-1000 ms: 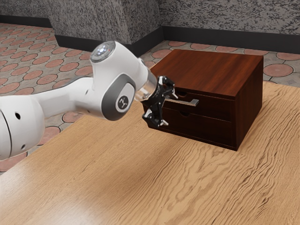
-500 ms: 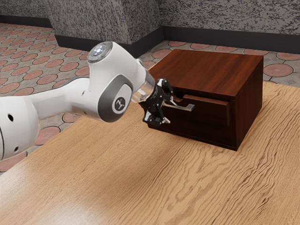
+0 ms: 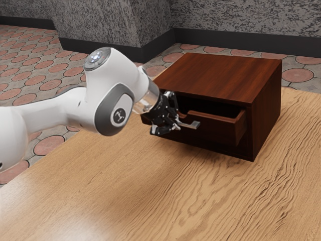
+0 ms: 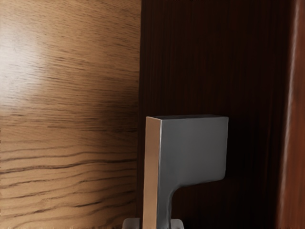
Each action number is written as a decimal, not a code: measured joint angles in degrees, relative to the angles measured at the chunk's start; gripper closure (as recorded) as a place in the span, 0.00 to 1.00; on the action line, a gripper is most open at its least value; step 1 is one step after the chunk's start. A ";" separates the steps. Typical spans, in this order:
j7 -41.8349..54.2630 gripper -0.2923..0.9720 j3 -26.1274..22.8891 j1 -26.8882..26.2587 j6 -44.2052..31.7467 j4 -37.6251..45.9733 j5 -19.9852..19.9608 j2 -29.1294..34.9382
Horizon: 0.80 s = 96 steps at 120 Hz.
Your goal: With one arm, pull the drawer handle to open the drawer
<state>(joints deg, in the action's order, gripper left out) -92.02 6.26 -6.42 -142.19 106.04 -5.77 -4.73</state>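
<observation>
Since the pincer (image 3: pixel 174 122), clamped on the grey handle (image 3: pixel 192 124), has drawn back over the last second, the upper drawer (image 3: pixel 220 122) just ahead of it now juts partly from the cabinet (image 3: pixel 220 75), so opening looks well underway.

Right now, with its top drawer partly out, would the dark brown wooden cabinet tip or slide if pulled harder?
Tipping seems unlikely: the dark brown wooden cabinet is wide, low and flat on the light wooden table. It might slide slightly, since that surface looks smooth. Its grey metal handle looks rigid.
</observation>
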 joint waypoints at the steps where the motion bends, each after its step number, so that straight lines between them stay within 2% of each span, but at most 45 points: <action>1: 0.00 0.81 0.00 0.00 -0.02 0.07 0.00 0.06; 96: -0.12 0.85 -0.11 -0.47 -3.85 10.66 0.16 8.60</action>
<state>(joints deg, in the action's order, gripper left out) -92.14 6.14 -6.89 -146.04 116.70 -5.61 3.88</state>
